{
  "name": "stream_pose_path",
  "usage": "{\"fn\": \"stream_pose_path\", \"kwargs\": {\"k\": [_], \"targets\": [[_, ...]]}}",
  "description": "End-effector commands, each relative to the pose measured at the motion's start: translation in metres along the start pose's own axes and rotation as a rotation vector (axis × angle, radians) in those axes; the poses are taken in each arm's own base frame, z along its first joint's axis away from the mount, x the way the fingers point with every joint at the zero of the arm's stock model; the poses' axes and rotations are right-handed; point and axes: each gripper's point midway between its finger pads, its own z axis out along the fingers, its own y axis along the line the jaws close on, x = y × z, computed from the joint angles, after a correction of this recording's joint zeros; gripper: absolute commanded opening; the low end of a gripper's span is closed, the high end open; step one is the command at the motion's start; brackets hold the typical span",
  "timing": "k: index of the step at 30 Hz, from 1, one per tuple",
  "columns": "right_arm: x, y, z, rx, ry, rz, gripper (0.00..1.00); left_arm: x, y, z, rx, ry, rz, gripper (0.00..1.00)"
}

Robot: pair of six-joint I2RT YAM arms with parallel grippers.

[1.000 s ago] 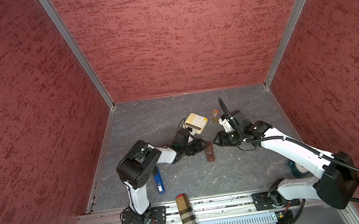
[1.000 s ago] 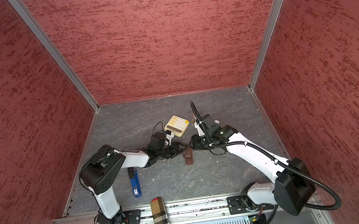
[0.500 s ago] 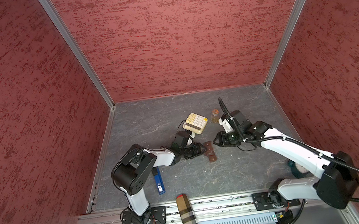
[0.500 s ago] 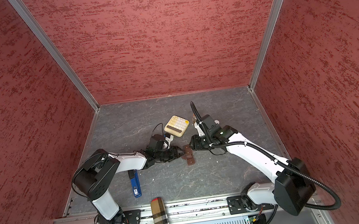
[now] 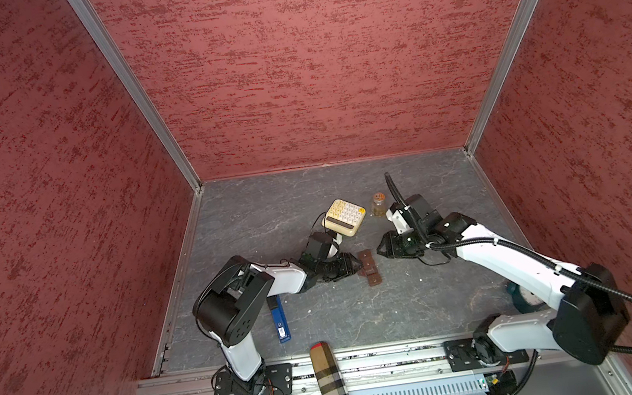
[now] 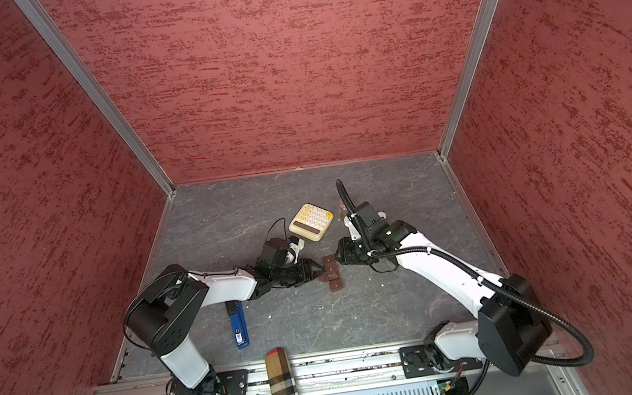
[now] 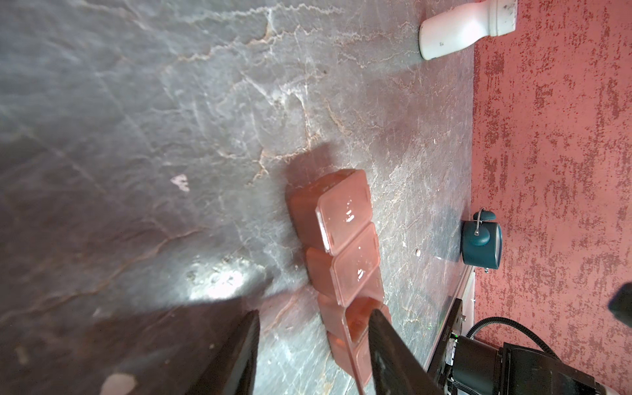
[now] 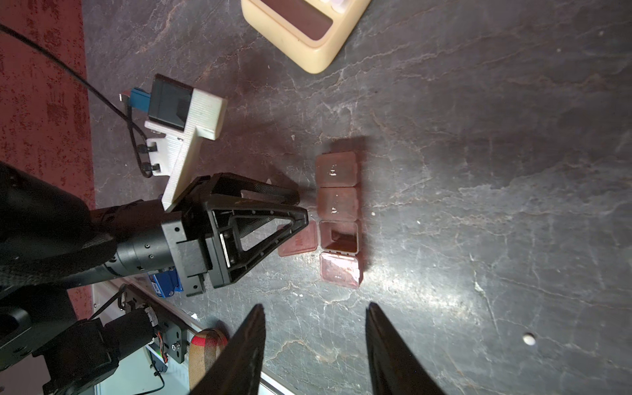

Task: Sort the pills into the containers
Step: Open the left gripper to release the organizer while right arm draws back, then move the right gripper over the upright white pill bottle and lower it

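The containers (image 5: 369, 267) (image 6: 331, 274) are a brown strip of lidded compartments lying mid-floor. In the right wrist view the containers (image 8: 338, 212) show the third compartment open, with its lid folded flat toward my left gripper (image 8: 302, 205). My left gripper (image 5: 359, 266) (image 6: 321, 271) (image 7: 314, 313) is open at the strip's left side. One finger (image 7: 386, 338) hangs over the open compartment, and the lid's edge stands between the jaws, ungripped. My right gripper (image 5: 381, 249) (image 6: 338, 257) (image 8: 315, 307) is open and empty just right of the strip. One white pill (image 8: 529, 338) lies on the floor. A second small pill (image 7: 417, 253) lies beyond the containers (image 7: 342, 239).
A cream calculator (image 5: 344, 217) (image 6: 310, 221) and an amber bottle (image 5: 379, 204) stand behind the strip. A blue stick (image 5: 279, 323) lies front left and a plaid case (image 5: 329, 377) rests on the front rail. A white bottle (image 7: 458, 30) and a teal clock (image 7: 480, 244) are near the wall.
My left arm has barely moved, its gripper staying close to the strip. The right arm has stayed put.
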Motion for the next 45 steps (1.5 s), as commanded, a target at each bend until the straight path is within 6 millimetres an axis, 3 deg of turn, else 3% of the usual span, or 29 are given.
{"fn": "stream_pose_path", "kwargs": {"k": [1, 6, 13, 23, 27, 33, 45], "targets": [[-0.01, -0.008, 0.0, 0.035, -0.032, -0.002, 0.49, 0.003, 0.011, -0.003, -0.034, -0.001, 0.008, 0.55], [-0.033, -0.026, -0.009, 0.121, -0.084, 0.034, 0.52, -0.007, -0.009, -0.011, 0.008, -0.028, 0.049, 0.58], [-0.067, -0.068, -0.025, 0.249, -0.152, 0.136, 0.54, -0.021, -0.037, -0.025, 0.077, -0.071, 0.103, 0.61], [-0.114, -0.132, -0.048, 0.433, -0.213, 0.295, 0.54, -0.036, -0.051, -0.05, 0.093, -0.142, 0.146, 0.63], [-0.126, -0.148, -0.045, 0.491, -0.194, 0.328, 0.55, -0.042, -0.054, -0.06, 0.091, -0.162, 0.158, 0.63], [-0.143, -0.157, -0.032, 0.52, -0.153, 0.351, 0.55, -0.047, -0.05, -0.073, 0.07, -0.181, 0.158, 0.64], [-0.148, -0.172, -0.005, 0.574, -0.052, 0.37, 0.55, -0.056, -0.046, -0.101, 0.03, -0.211, 0.155, 0.65]]}}
